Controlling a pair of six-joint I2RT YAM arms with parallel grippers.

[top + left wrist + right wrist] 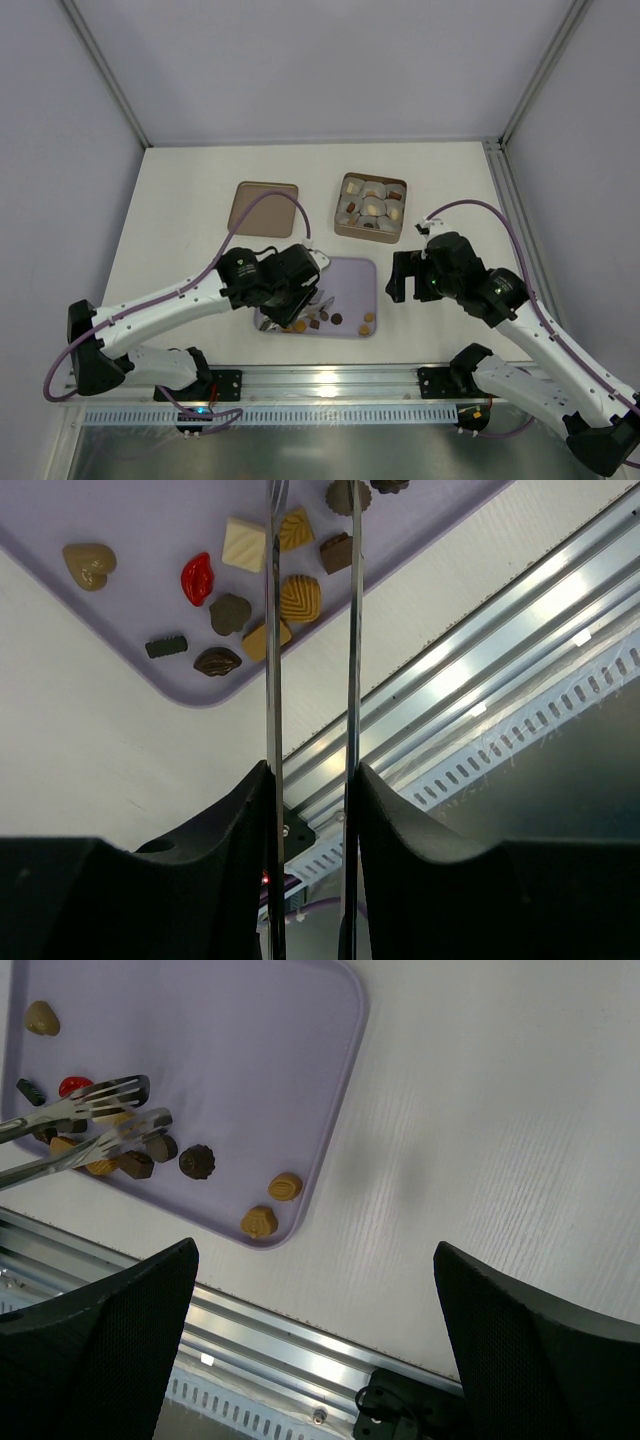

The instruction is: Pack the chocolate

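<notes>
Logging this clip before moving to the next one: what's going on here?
The left gripper is clamped on a pair of metal tongs, whose tips hang slightly apart over the loose chocolates on the lavender tray. No piece is visibly pinched. The right gripper hovers off the tray's right edge, jaws wide and empty. At the back, the box of cup liners stands uncovered, with its lid lying flat beside it.
</notes>
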